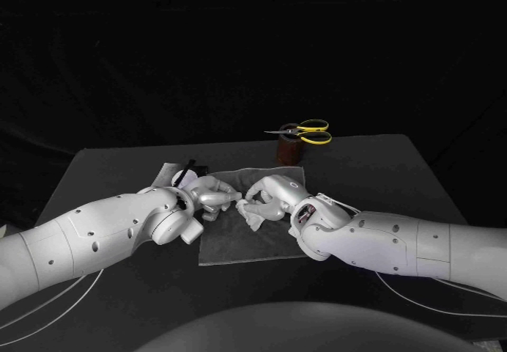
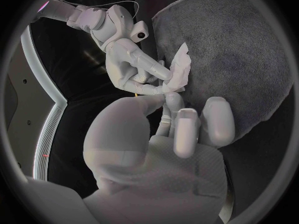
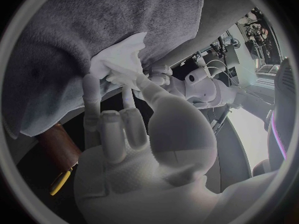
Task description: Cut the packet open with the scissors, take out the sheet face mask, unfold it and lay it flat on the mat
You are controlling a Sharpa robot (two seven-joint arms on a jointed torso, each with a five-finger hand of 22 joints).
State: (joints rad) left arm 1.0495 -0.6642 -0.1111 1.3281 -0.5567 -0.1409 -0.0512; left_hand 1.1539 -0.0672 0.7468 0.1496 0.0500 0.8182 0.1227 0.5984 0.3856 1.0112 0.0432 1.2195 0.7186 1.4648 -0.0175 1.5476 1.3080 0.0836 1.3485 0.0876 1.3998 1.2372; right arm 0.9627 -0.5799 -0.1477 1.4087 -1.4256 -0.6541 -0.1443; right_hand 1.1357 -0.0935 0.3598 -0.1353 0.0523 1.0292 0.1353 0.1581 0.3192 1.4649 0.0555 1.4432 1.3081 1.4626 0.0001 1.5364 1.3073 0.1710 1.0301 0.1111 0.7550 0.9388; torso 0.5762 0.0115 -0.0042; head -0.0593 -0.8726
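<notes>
Left hand [image 1: 215,194] and right hand [image 1: 272,195] are meeting over the grey cloth mat [image 1: 248,246], each pinching the folded white sheet face mask [image 2: 181,67] at its edge. Judged thin, limp, damp and easily torn; gripping opposite edges and parting gently is advisable.

Scissors [image 1: 305,132] on a brown stand [image 1: 289,152] crowd the far edge of the mat [image 1: 243,246]; bare table [image 1: 370,172] lies rightward.

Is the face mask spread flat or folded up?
Folded: the face mask is a bunched white wad held between the left hand and right hand over the mat.
</notes>
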